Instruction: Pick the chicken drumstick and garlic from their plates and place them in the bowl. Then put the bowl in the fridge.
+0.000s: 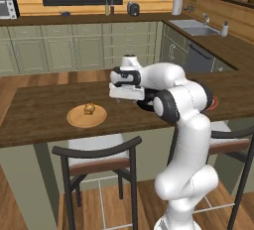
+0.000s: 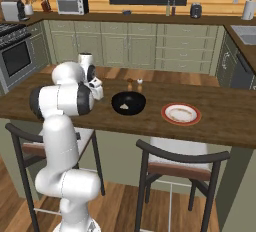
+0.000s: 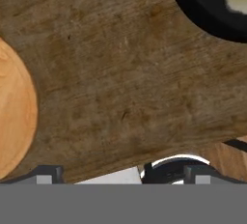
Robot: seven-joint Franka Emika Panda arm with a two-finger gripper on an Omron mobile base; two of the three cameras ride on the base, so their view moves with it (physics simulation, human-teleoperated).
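On the wooden plate (image 1: 87, 117) near the counter's (image 1: 39, 110) front edge sat the chicken drumstick (image 1: 89, 108), likely light, lumpy and greasy, best pinched across its middle, while the gripper (image 3: 120, 172) hovered empty, fingers spread wide, beside the black bowl (image 2: 128, 103) holding the garlic (image 2: 125, 107).

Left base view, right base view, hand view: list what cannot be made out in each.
- Left base view: the black bowl and most of the red-rimmed plate are hidden behind the arm.
- Right base view: the wooden plate and chicken drumstick are hidden behind the arm; the garlic in the bowl is too small for detail.
- Hand view: bowl, garlic and wooden plate are cut off by the edges.
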